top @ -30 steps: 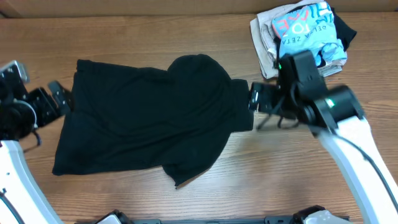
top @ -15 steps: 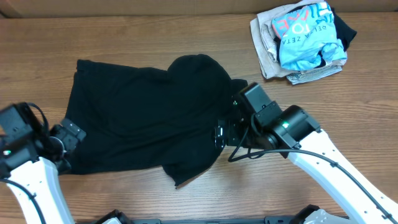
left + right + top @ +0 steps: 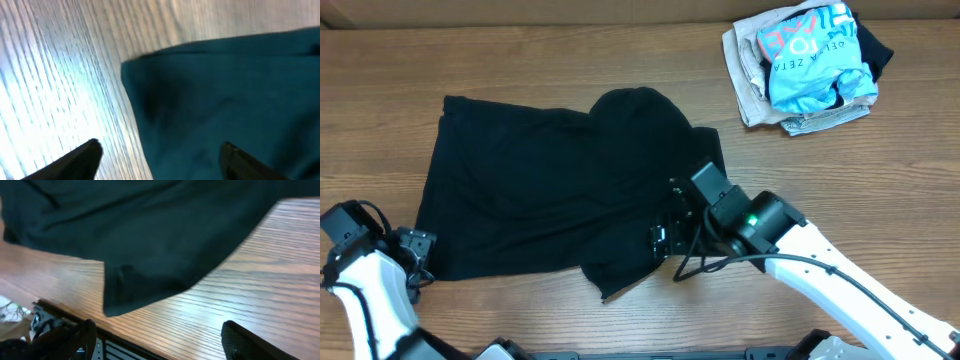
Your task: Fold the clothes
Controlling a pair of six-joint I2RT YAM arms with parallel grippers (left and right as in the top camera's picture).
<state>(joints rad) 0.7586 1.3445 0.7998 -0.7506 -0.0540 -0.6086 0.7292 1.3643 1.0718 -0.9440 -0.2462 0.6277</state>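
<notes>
The black shirt [image 3: 560, 185] lies spread on the wooden table, partly folded over at its right side, with a sleeve flap at the front [image 3: 620, 280]. No logo shows. My left gripper [image 3: 417, 250] is open at the shirt's front left corner, which shows in the left wrist view [image 3: 225, 90] between the fingertips [image 3: 160, 155]. My right gripper [image 3: 665, 235] is open over the shirt's front right edge. The right wrist view shows the shirt's sleeve edge [image 3: 140, 245] just ahead of the open fingers [image 3: 160, 340].
A pile of other clothes [image 3: 805, 65], light blue and beige with lettering, sits at the back right of the table [image 3: 840, 180]. The table's front edge with a black rail [image 3: 65, 325] shows in the right wrist view.
Both arms have come down and toward the front. The left gripper moved from the shirt's left edge to its front left corner. The right gripper moved from the right side onto the front right edge.
</notes>
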